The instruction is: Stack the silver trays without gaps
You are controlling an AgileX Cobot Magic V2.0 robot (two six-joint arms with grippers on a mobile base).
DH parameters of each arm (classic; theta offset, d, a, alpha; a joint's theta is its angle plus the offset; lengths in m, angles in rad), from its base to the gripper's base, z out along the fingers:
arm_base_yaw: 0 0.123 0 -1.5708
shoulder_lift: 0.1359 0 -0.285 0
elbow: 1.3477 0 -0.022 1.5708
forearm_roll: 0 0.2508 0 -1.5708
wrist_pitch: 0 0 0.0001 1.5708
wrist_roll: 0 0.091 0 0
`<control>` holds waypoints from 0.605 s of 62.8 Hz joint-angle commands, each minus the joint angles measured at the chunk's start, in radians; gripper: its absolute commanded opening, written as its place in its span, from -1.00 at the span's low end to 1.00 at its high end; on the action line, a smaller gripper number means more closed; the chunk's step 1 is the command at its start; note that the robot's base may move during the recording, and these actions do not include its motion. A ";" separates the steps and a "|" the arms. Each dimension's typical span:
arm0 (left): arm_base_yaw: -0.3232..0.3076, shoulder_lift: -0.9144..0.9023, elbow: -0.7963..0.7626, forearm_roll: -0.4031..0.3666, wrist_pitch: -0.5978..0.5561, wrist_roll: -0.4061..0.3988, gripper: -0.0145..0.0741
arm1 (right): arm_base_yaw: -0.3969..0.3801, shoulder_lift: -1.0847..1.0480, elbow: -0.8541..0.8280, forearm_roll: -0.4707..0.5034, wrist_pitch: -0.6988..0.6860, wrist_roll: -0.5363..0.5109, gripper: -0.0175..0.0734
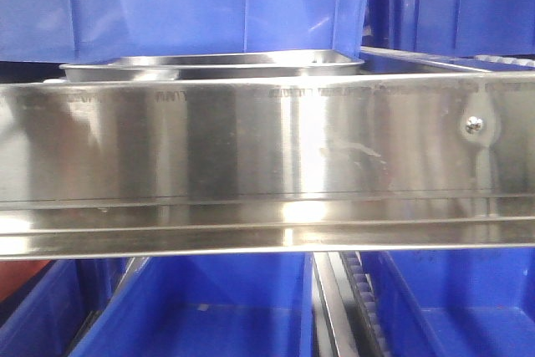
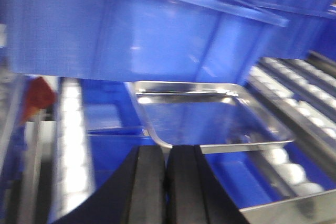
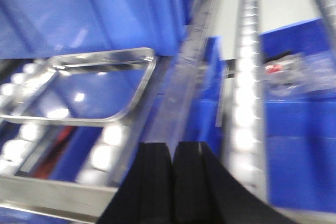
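A silver tray lies on the rollers (image 3: 107, 153) just beyond the steel rail (image 1: 251, 140). Left gripper (image 2: 166, 153) and right gripper (image 3: 173, 150), 2 in all, are pinched closed and hold nothing. Best to open wide, take opposite rims, keep the tray level, and lower it so the corners nest.

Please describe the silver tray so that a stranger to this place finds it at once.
Find the broad steel rail crossing the front view. Behind its top edge, in front of the big blue bin, sits the silver tray. It alone is shallow, with a rolled rim and rounded corners.
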 commanded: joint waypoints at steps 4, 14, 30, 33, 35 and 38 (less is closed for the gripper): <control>-0.040 0.076 -0.044 -0.056 -0.022 0.007 -0.71 | 0.035 0.077 -0.060 0.022 -0.034 -0.021 -0.78; -0.122 0.236 -0.166 -0.107 0.034 0.007 -0.71 | 0.145 0.170 -0.134 -0.130 -0.046 -0.003 -0.73; -0.161 0.497 -0.389 0.031 0.150 -0.044 -0.71 | 0.298 0.402 -0.260 -0.194 -0.023 0.120 -0.73; -0.161 0.512 -0.391 0.031 0.141 -0.048 -0.71 | 0.329 0.445 -0.276 -0.212 -0.035 0.151 -0.73; -0.161 0.522 -0.391 0.036 0.145 -0.048 -0.71 | 0.353 0.476 -0.287 -0.234 -0.036 0.180 -0.73; -0.161 0.531 -0.389 0.040 0.148 -0.048 -0.71 | 0.390 0.520 -0.311 -0.285 -0.036 0.236 -0.73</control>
